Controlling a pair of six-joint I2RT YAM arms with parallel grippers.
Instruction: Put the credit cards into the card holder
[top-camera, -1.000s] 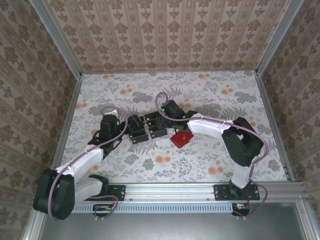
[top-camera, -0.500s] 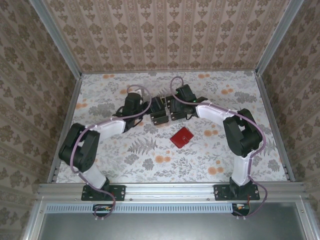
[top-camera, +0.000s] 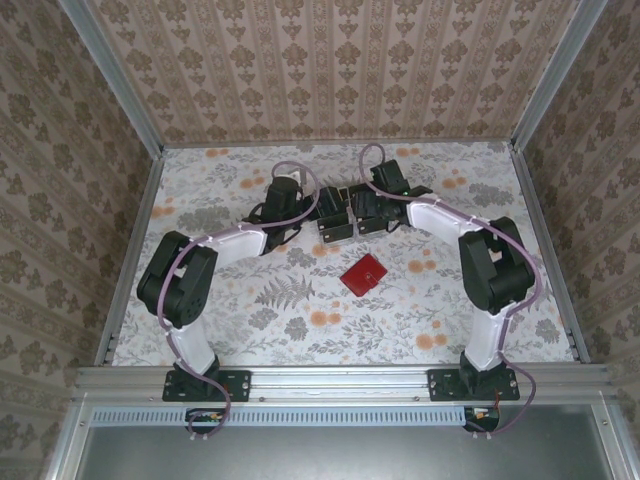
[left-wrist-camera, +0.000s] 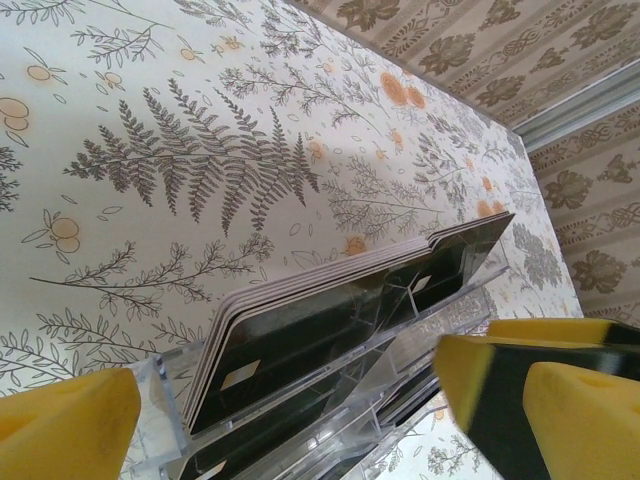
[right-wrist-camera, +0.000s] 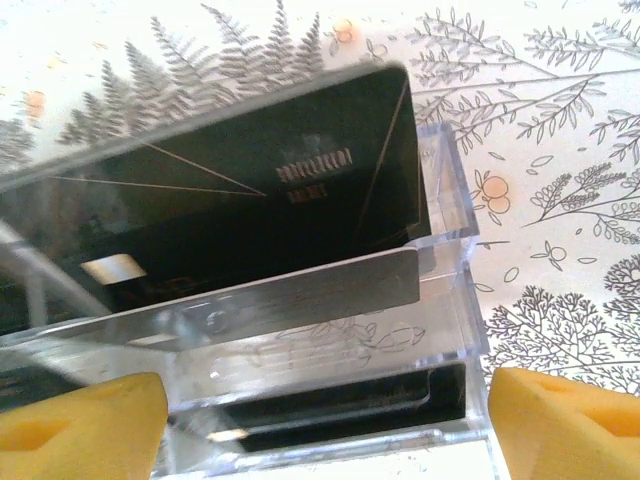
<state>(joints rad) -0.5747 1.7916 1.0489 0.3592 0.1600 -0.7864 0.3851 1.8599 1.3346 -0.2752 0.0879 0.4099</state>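
Straddling the clear plastic tray, the left pincer is spread fully wide, 1 yellow finger on each side, with no grip on anything that can be made out. The right pincer also stands wide, its pads flush against the tray's 2 side walls; whether they squeeze it cannot be told. The credit cards stand on edge as a black stack inside the tray, at the far middle of the floral tabletop. The card holder, red and folded, lies nearer the arm bases, apart from the tray
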